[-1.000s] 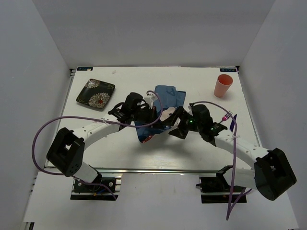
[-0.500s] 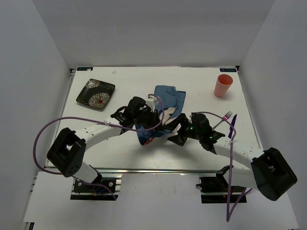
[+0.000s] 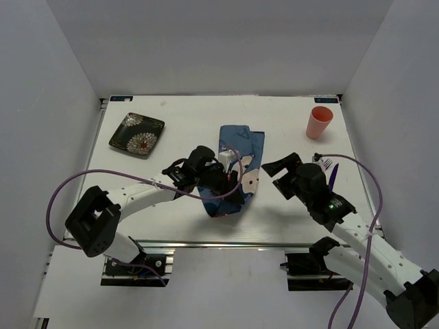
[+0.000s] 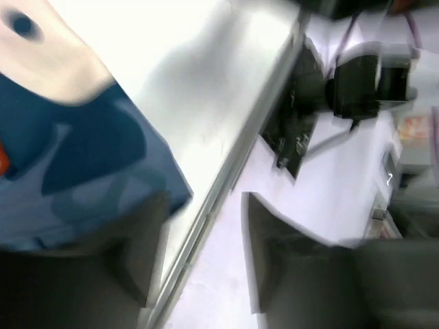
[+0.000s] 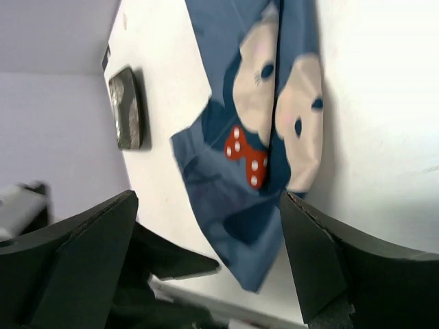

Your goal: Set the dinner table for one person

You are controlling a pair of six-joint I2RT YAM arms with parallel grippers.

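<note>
The white dinner table (image 3: 295,140) carries a blue cartoon-printed cloth mat (image 3: 239,145) at its middle, stretched toward the front rail (image 3: 226,243). My left gripper (image 3: 230,180) sits over the mat's near part. In the blurred left wrist view its jaws (image 4: 206,264) stand apart and empty, with the mat (image 4: 75,157) beside the left finger. My right gripper (image 3: 282,168) hangs open just right of the mat. Its wrist view looks down on the mat (image 5: 240,171) between wide-spread fingers (image 5: 82,253).
A dark floral plate (image 3: 136,133) lies at the back left, also in the right wrist view (image 5: 127,106). An orange cup (image 3: 319,122) stands at the back right. A purple fork (image 3: 326,164) and a dark blue knife (image 3: 333,178) lie near the right edge.
My left gripper has opened and let go of the mat after drawing it toward the front edge. The right arm has pulled back to the right, away from the mat.
</note>
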